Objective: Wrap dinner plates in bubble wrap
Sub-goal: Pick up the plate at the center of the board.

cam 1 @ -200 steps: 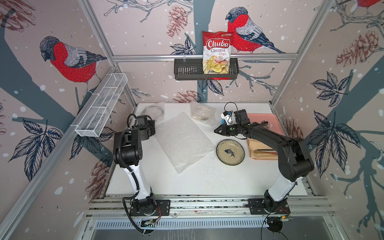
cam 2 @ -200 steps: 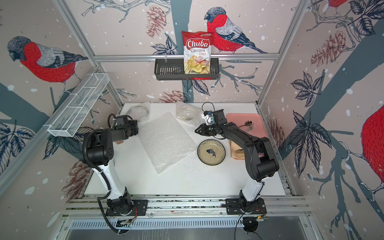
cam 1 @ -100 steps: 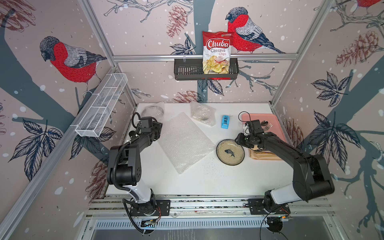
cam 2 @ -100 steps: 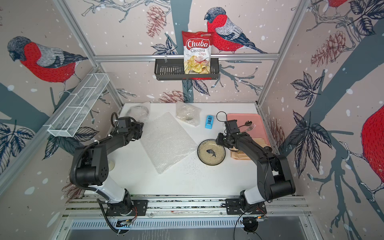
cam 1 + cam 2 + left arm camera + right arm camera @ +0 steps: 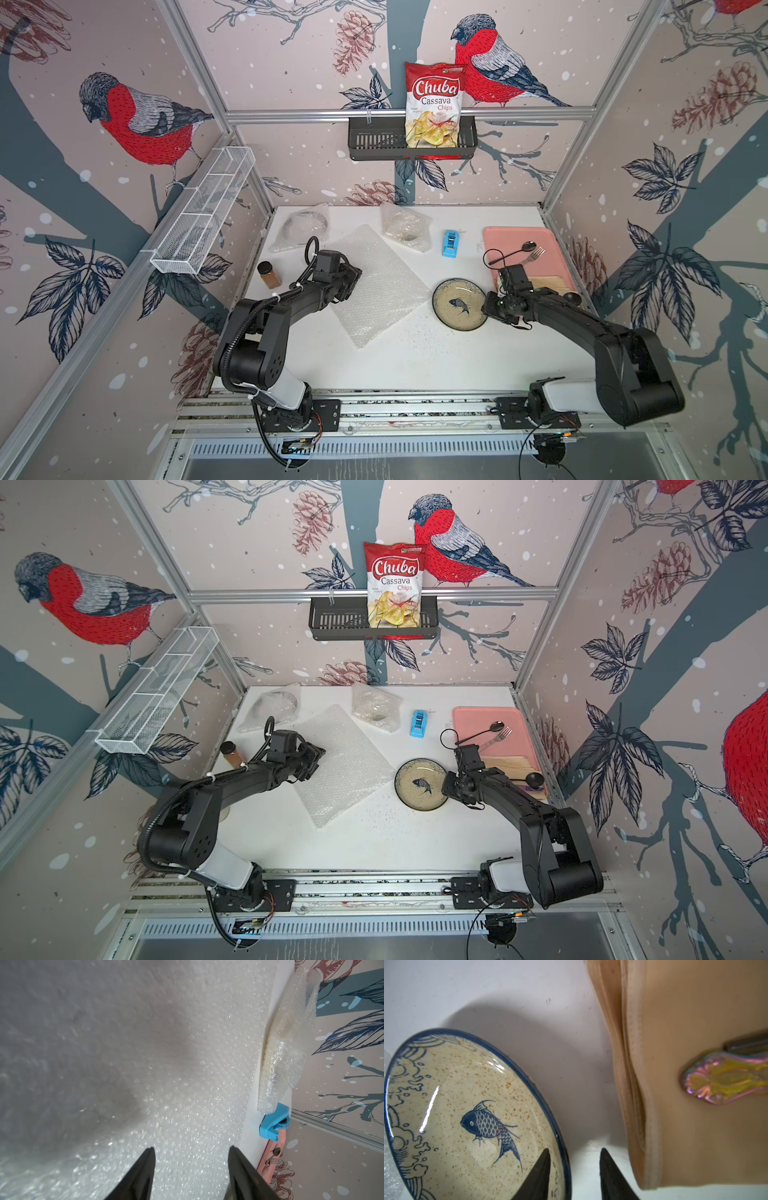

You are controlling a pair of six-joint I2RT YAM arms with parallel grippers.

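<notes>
The wrist views show it: right end effector [image 5: 575, 1149] parted, unclamped, astride the rim of the fish plate [image 5: 467, 1105], left end effector [image 5: 192, 1147] gaping empty over bubble wrap [image 5: 176, 1084].

Left hand [image 5: 192, 1147], jaws apart, over the bubble wrap sheet [image 5: 145, 1064]; bubble-wrapped bundle [image 5: 286, 1043] and blue dispenser [image 5: 273, 1124] beyond.

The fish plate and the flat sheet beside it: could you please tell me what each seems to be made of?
The plate looks like glazed ceramic: glossy highlights over a speckled cream face with a painted blue fish. The sheet looks like clear plastic bubble wrap: see-through, covered in small glinting bubbles.
</notes>
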